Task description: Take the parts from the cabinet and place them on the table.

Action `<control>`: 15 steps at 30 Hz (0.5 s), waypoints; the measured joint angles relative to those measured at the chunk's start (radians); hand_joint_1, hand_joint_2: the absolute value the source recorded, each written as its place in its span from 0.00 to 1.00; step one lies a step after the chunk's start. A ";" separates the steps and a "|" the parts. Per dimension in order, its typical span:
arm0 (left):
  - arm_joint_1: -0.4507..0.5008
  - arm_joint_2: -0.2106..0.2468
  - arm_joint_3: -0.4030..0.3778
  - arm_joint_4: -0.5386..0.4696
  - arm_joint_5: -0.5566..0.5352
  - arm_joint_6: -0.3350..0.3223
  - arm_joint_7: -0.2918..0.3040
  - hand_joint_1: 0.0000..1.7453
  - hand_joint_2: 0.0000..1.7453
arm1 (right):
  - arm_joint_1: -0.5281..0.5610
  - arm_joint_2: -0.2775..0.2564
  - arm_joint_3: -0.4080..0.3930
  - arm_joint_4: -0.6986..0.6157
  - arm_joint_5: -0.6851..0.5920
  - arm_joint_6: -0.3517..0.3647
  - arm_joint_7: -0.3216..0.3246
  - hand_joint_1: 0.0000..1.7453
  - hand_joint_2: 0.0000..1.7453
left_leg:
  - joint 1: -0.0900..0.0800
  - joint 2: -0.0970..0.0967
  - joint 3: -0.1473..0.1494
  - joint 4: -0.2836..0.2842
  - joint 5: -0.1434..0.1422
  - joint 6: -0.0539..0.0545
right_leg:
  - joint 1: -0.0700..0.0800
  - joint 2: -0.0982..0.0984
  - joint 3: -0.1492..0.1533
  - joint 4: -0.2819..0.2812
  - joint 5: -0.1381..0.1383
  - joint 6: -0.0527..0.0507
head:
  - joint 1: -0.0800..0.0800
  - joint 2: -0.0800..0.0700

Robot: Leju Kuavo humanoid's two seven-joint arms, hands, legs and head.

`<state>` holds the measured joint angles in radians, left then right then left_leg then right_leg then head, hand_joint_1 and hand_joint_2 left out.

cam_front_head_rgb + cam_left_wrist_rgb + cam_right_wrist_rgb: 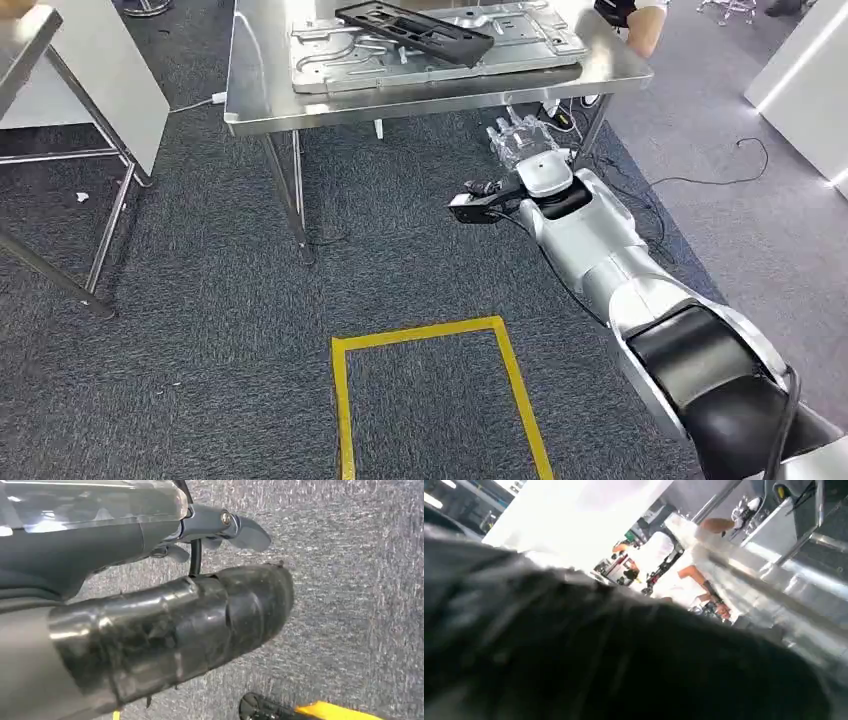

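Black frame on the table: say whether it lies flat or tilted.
Tilted. The black frame rests across the raised metal panel, with one end higher.

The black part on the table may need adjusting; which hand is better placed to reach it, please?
Probably the right: the right hand reaches forward near the table that holds the black part, while the left hand hangs over carpet.
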<state>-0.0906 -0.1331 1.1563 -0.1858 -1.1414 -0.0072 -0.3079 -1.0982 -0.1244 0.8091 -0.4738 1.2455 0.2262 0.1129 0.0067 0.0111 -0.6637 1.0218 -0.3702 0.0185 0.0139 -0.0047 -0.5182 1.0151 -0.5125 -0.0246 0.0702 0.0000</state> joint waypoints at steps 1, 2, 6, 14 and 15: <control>0.000 0.000 0.000 0.000 0.000 0.000 0.000 0.00 0.00 | -0.003 -0.001 0.000 0.000 0.000 0.002 0.000 0.00 0.00 | 0.003 0.000 -0.001 -0.007 0.009 -0.006 | 0.004 0.000 0.000 -0.004 0.002 -0.004 | 0.001 0.000; 0.004 0.000 0.000 0.000 0.000 0.000 -0.001 0.00 0.00 | -0.003 -0.001 0.000 0.000 0.000 0.002 0.000 0.00 0.00 | -0.002 -0.001 -0.003 -0.016 0.022 -0.013 | 0.001 -0.001 -0.008 -0.019 0.022 -0.007 | 0.000 0.000; 0.002 0.000 0.000 0.000 -0.001 0.002 -0.003 0.00 0.00 | -0.004 0.007 0.000 0.000 0.000 0.001 0.000 0.00 0.00 | 0.006 -0.007 -0.059 0.155 -0.173 -0.030 | -0.015 -0.006 -0.049 -0.042 0.077 -0.008 | -0.001 0.000; 0.001 0.007 0.000 0.000 -0.003 0.004 -0.004 0.00 0.00 | -0.004 0.008 0.000 0.004 0.000 0.000 0.005 0.00 0.00 | 0.011 -0.014 0.156 -0.004 -0.151 -0.041 | -0.022 -0.008 -0.162 0.015 0.133 0.027 | -0.001 0.000; 0.001 0.007 0.000 0.000 -0.003 0.004 -0.002 0.00 0.00 | -0.005 0.008 0.000 0.004 0.000 -0.001 0.005 0.00 0.00 | 0.011 -0.012 0.147 -0.004 -0.157 -0.029 | -0.019 -0.007 -0.166 0.017 0.140 0.034 | -0.002 0.000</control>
<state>-0.0895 -0.1259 1.1566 -0.1858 -1.1440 -0.0031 -0.3097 -1.1032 -0.1164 0.8091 -0.4700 1.2455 0.2254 0.1179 0.0174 -0.0012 -0.5162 1.0182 -0.5276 -0.0106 -0.0049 -0.0121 -0.6844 1.0319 -0.3722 0.0093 0.0687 0.0000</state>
